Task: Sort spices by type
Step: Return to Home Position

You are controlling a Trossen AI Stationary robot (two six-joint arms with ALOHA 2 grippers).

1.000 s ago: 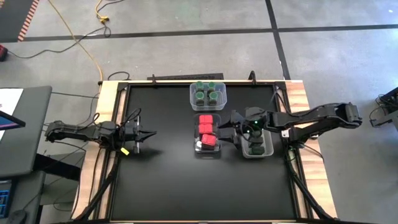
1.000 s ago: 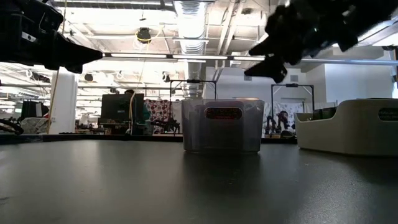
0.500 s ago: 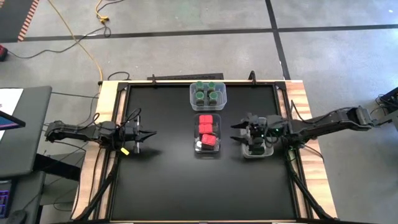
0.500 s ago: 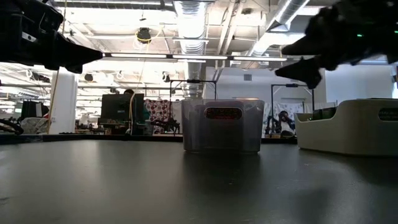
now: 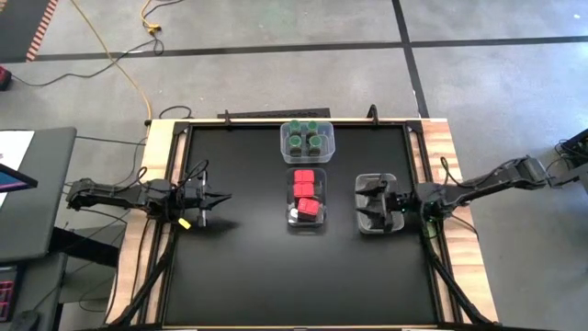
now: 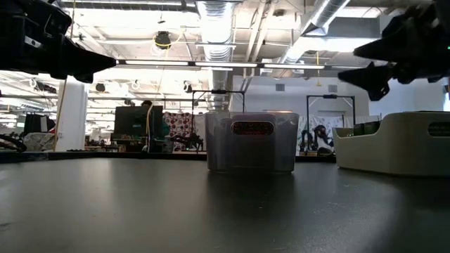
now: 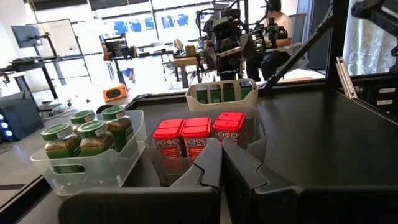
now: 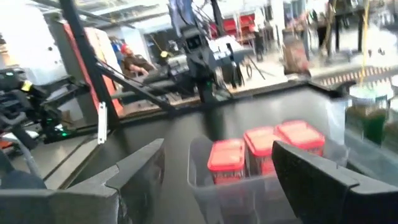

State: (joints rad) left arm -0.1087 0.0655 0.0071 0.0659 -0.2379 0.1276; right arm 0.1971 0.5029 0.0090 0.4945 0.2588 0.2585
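The left gripper (image 5: 217,198) is hanging over the left side of the black worktop (image 5: 248,267), well apart from all the tubs. Its jaws are pressing together and are holding nothing. The right gripper (image 5: 366,204) is hanging in the air over the pale grey plastic bin (image 5: 393,178) on the right side of the worktop. Its jaws are gaping wide and nothing is sitting between them. The dark blocky spice cans (image 7: 222,92) are standing in a row inside that grey bin. The red square-topped spice cans (image 5: 306,191) are sitting together in the dark see-through plastic tub (image 5: 309,228) in the middle of the worktop, just beside the grey bin. The round dark spice jars with green lids (image 5: 306,138) are standing upright in the clear plastic tub (image 5: 286,152) at the far edge of the worktop, just behind the tub with the red cans. In the low view the right gripper is showing high up, above the rim of the grey bin, and the left gripper is showing at the top on the other side. No spice can or jar is showing loose on the worktop; each kind is resting in its own tub.
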